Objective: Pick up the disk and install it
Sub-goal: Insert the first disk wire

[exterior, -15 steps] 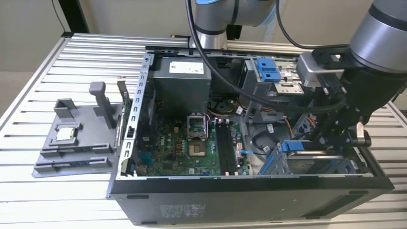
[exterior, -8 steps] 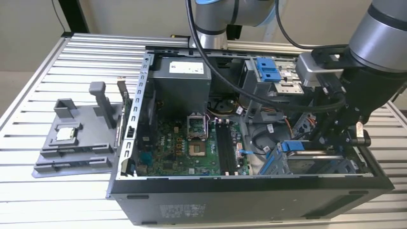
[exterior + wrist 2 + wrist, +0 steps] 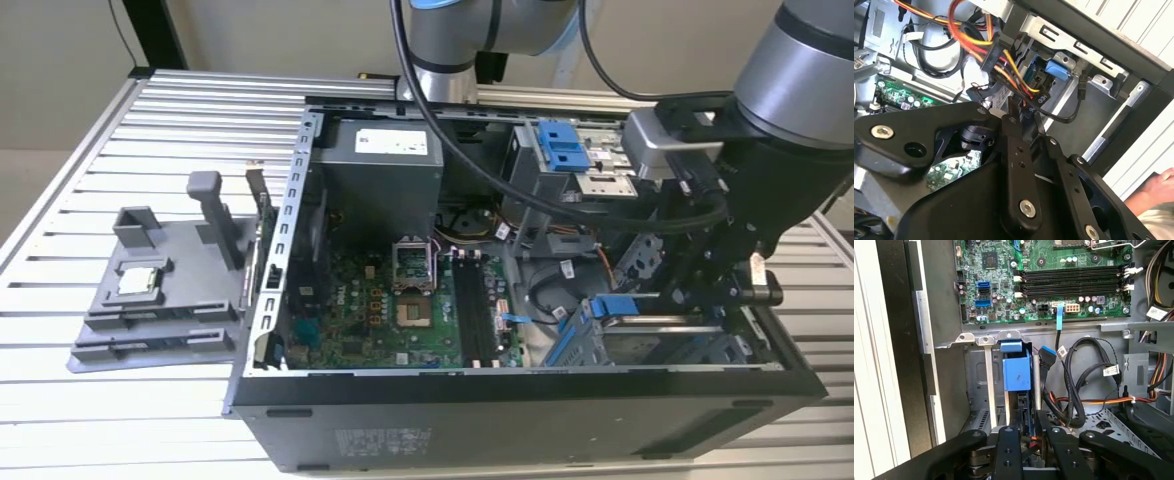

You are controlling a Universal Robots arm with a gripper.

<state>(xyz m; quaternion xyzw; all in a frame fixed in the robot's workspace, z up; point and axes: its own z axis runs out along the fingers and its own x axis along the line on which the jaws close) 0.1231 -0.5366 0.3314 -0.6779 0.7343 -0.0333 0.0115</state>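
The disk (image 3: 627, 306) stands on edge in the drive cage (image 3: 681, 345) at the near corner of the open computer case, on the exterior view's right. Its blue bracket end (image 3: 1016, 372) faces the motherboard, and its thin edge runs back between my fingers. My gripper (image 3: 697, 308) reaches down into the cage and is shut on the disk's upper edge, away from the blue end. In both wrist views the two black fingers stand close together and parallel around it, the gripper (image 3: 1031, 426) well above the cage floor. In the second wrist view the gripper (image 3: 1025, 117) sits among cables.
The motherboard (image 3: 400, 300) lies in the case's middle and the power supply (image 3: 380, 160) at its far side. Black and orange cables (image 3: 1079, 380) crowd the cage. Another blue-tabbed bay (image 3: 567, 145) sits at the back. A grey fixture (image 3: 160, 290) holds a small chip. A person's hand (image 3: 1159, 182) is outside the case.
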